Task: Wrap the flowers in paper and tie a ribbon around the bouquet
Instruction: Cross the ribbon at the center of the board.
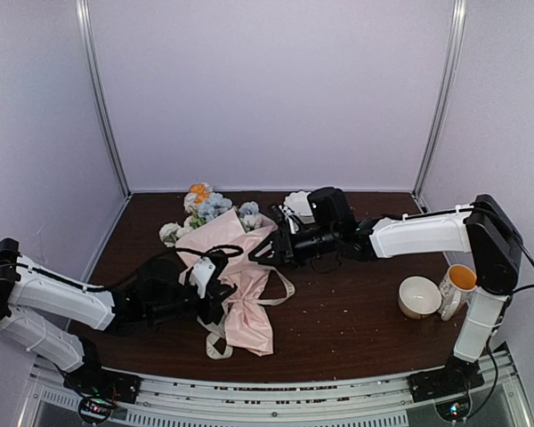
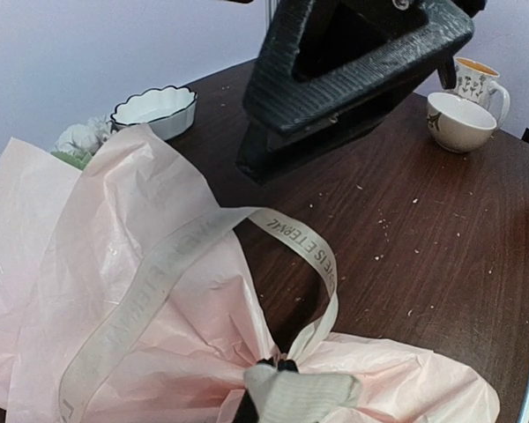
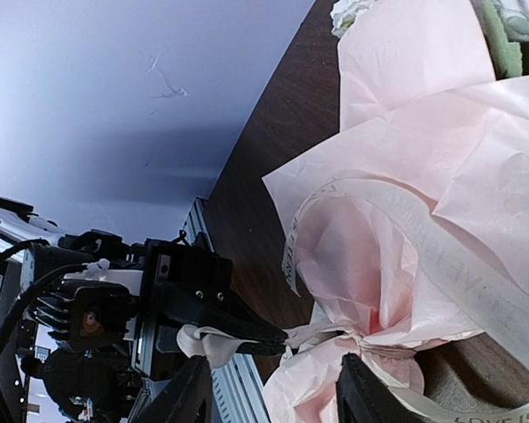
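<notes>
The bouquet lies on the dark table, its flowers [image 1: 205, 205] at the far end and the pink paper [image 1: 245, 307] fanning toward me. In the left wrist view the cream ribbon [image 2: 309, 247] loops up from the cinched neck of the paper [image 2: 62, 264]. My left gripper [image 2: 286, 364] is shut on the ribbon right at that neck. In the right wrist view my right gripper [image 3: 278, 401] is open, one finger either side of the crumpled paper [image 3: 423, 115] below the neck. The left gripper [image 3: 286, 337] pinches ribbon [image 3: 441, 256] just in front of it. From above, the right gripper [image 1: 260, 251] faces the left gripper [image 1: 222, 285].
A white scalloped dish [image 1: 298, 203] stands behind the right arm. A cream cup [image 1: 419, 296] and a flowered mug [image 1: 458, 285] stand at the right. Loose ribbon trails near the paper's lower end [image 1: 215, 345]. Crumbs dot the table.
</notes>
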